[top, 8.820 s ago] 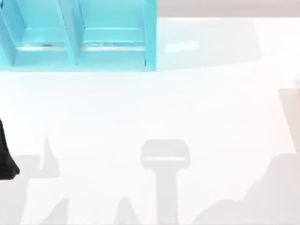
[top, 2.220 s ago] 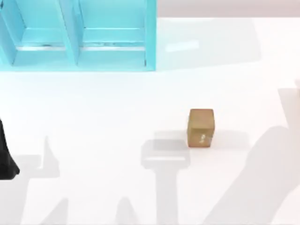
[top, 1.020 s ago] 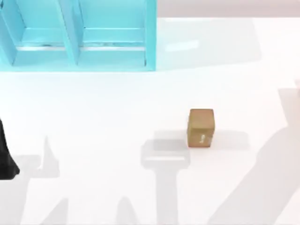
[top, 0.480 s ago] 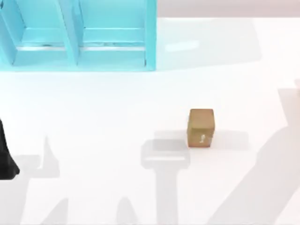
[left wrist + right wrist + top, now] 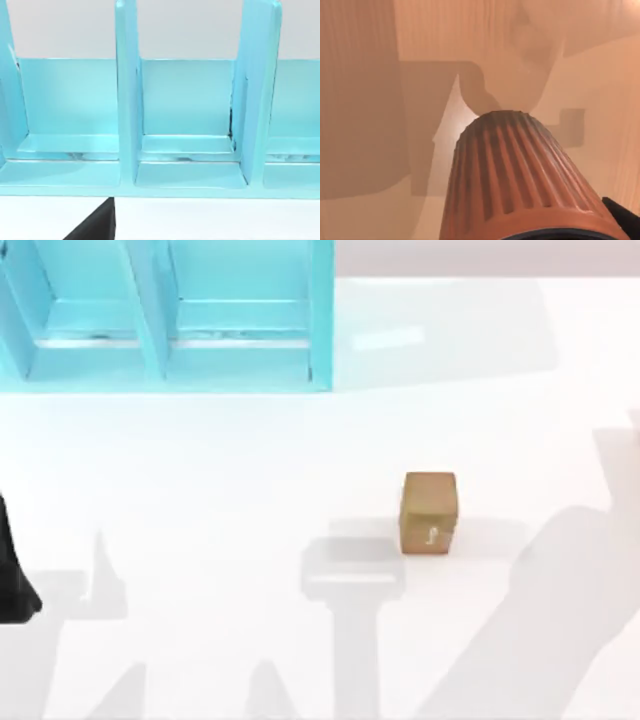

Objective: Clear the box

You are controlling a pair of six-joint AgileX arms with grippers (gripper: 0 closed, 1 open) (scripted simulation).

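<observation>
On the white table [image 5: 250, 470], a small brown block [image 5: 430, 513] stands right of centre, on its own, well apart from everything else. At the near left edge, the dark left arm [image 5: 12, 575] sits parked; whether its gripper is released or clenched cannot be told. The right wrist view looks along a ribbed orange cup [image 5: 520, 180] close against the camera, above a tan surface; the right gripper's state cannot be told either. At the far left stands a light-blue shelf unit [image 5: 170, 315] with upright dividers.

Plain matte-black left arm [image 5: 12, 580], no visible markings or cables
</observation>
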